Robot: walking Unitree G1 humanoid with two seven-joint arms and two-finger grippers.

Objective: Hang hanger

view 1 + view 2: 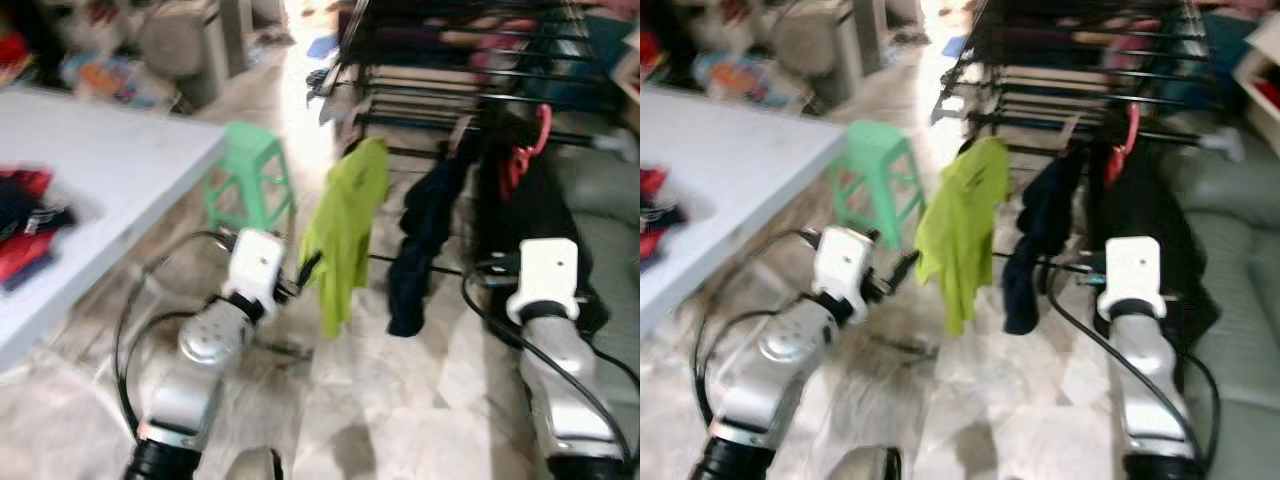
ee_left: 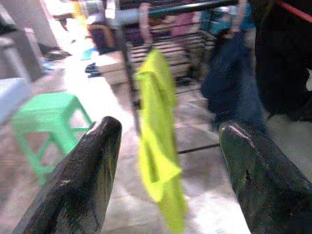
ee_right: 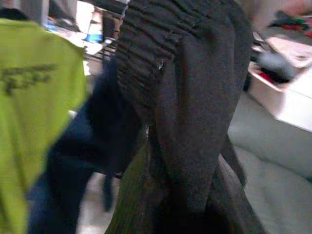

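My right gripper (image 3: 187, 214) is clamped on the black garment (image 1: 525, 205) whose red hanger (image 1: 530, 145) nears the rack (image 1: 460, 60), left gripper (image 2: 168, 161) spread empty, so I'd lift steadily to hook a rail.

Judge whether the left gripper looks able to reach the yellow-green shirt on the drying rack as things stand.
Probably yes. The left gripper is open and faces the yellow-green shirt, with only bare floor between them. The green stool stands off to the side.
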